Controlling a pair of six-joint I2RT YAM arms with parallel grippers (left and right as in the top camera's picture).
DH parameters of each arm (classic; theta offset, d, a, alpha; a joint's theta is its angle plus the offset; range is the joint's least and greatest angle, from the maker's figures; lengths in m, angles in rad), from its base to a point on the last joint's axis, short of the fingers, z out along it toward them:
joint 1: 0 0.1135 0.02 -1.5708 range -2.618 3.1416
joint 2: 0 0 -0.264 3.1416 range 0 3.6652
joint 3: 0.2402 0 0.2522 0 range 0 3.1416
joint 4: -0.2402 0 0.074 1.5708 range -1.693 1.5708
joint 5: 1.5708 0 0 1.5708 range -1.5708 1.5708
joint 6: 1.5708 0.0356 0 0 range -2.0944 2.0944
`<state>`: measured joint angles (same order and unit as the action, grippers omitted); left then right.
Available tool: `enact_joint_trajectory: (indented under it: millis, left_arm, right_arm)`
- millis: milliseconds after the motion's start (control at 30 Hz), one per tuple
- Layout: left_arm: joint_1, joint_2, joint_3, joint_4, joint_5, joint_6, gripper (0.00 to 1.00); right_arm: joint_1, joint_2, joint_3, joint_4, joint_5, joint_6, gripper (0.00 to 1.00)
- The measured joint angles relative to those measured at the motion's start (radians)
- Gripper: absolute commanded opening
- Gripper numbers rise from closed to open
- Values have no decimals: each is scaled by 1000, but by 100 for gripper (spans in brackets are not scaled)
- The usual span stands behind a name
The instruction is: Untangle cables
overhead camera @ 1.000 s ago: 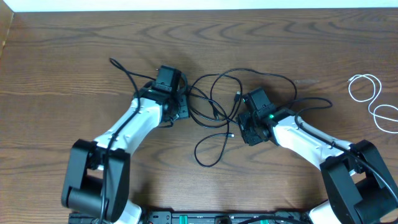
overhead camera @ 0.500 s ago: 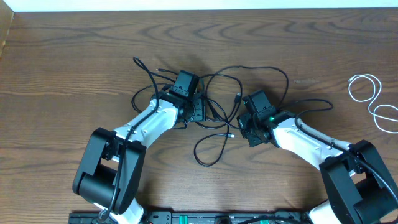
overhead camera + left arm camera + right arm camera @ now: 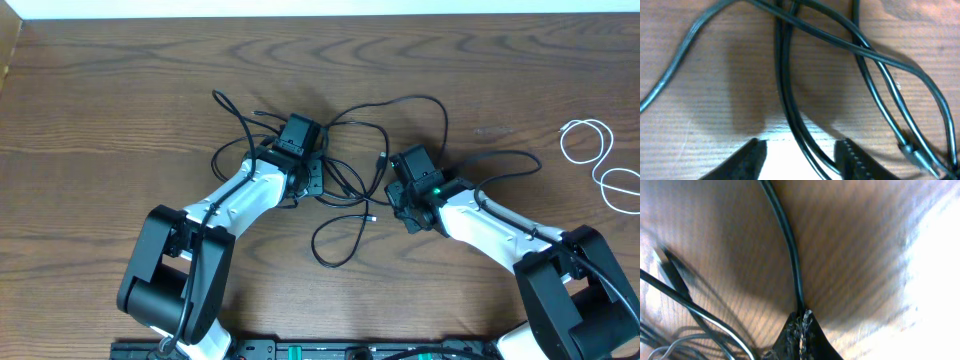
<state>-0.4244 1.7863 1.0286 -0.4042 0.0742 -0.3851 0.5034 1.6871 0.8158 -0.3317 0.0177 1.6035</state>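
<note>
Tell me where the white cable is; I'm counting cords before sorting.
In the overhead view the white cable lies looped at the table's right edge, beyond the right arm and apart from the tangled black cables.

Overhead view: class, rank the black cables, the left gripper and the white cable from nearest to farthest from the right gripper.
1. Black cables: one pinched in the right gripper.
2. Left gripper: across the tangle, to its left.
3. White cable: coiled far to the right.
</note>
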Motion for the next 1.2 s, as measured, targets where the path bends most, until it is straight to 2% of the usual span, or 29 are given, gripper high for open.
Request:
enact_joint_trajectory:
  millis: [100, 167, 200, 233, 400, 733, 767, 800, 867, 900, 933, 1033, 1100, 1200]
  left_arm:
    - [0, 0, 0, 1, -7, -1, 28]
    - [0, 0, 0, 5, -10, -2, 19]
    - [0, 0, 0, 9, -13, -2, 10]
    - [0, 0, 0, 12, -13, -3, 8]
    - [0, 0, 0, 14, -29, 1, 8]
    - [0, 0, 0, 20, -51, 0, 8]
    - [0, 0, 0, 20, -51, 0, 8]
    - [0, 0, 0, 20, -51, 0, 8]
    - [0, 0, 0, 20, -51, 1, 13]
    - [0, 0, 0, 20, -51, 0, 17]
    - [0, 0, 0, 19, -52, 2, 17]
    - [0, 0, 0, 19, -55, 3, 29]
    - [0, 0, 0, 20, -55, 4, 34]
    - [0, 0, 0, 20, -55, 8, 47]
  right_arm:
    - [-4, 0, 0, 2, 31, -66, 1]
    - [-10, -2, 0, 0, 42, -110, 1]
    - [-13, -4, 0, -2, 48, -129, 1]
    - [-18, -8, -2, -5, 53, -153, 1]
    - [-36, -65, -25, -23, 88, -272, 1]
    - [-55, -296, -27, -61, 129, -495, 1]
    - [-55, -307, -27, -61, 130, -513, 8]
    - [-55, -318, -27, -62, 132, -527, 25]
    - [-55, -333, -27, -63, 131, -552, 45]
    - [-55, -335, -27, -64, 126, -561, 47]
    - [-56, -335, -27, -64, 118, -566, 48]
    - [-55, -334, -27, -67, 85, -564, 50]
    - [-55, -327, -27, -67, 55, -547, 49]
    - [-55, -300, -27, -67, 8, -494, 44]
